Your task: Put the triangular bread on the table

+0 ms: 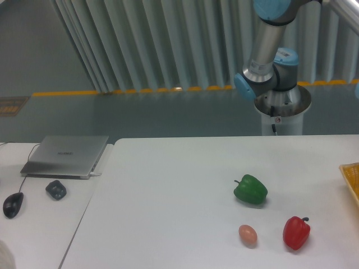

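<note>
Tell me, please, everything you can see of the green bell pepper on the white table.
The green bell pepper is glossy, deep green and lobed, looking like smooth plastic or waxy skin. It lies on its side, its short stem pointing left. It rests on the table, right of centre, touching nothing else. The red pepper and the small pinkish-brown egg-shaped thing lie apart from it, nearer the camera. It casts a faint shadow beneath.

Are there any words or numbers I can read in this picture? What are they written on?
Laptop: a small pale logo on the closed lid, too blurred to read.
Robot base: a tiny red and white sticker, too small to read.
Brown floor plate at the far left: faint marks, not readable.
Nothing else carries any text: not the green pepper, red pepper or egg.
</note>
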`<move>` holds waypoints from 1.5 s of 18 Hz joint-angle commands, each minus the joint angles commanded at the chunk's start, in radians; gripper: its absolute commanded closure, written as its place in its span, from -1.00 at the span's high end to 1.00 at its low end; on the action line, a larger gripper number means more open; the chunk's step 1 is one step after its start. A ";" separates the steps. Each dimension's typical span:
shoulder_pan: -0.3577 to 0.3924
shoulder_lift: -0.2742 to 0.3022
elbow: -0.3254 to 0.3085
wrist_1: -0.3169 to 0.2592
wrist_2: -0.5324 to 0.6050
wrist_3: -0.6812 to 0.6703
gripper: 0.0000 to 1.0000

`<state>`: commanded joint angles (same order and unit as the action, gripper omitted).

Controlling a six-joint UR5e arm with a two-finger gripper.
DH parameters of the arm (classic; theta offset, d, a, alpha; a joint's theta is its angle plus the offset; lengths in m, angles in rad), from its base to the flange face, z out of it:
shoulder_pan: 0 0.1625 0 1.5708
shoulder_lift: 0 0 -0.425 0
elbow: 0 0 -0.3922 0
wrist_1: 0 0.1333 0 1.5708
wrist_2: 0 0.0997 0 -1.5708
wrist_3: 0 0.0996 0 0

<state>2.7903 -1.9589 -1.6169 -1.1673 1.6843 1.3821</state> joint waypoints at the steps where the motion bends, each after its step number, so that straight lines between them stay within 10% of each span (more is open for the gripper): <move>1: 0.000 0.000 0.002 0.000 0.000 -0.005 0.38; 6: 0.005 -0.002 0.031 -0.044 0.002 -0.009 -0.95; 12: 0.006 0.002 0.052 -0.064 0.000 -0.012 -1.00; 27: -0.006 0.000 0.277 -0.356 -0.132 -0.049 -1.00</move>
<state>2.7842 -1.9589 -1.3394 -1.5231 1.5524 1.3332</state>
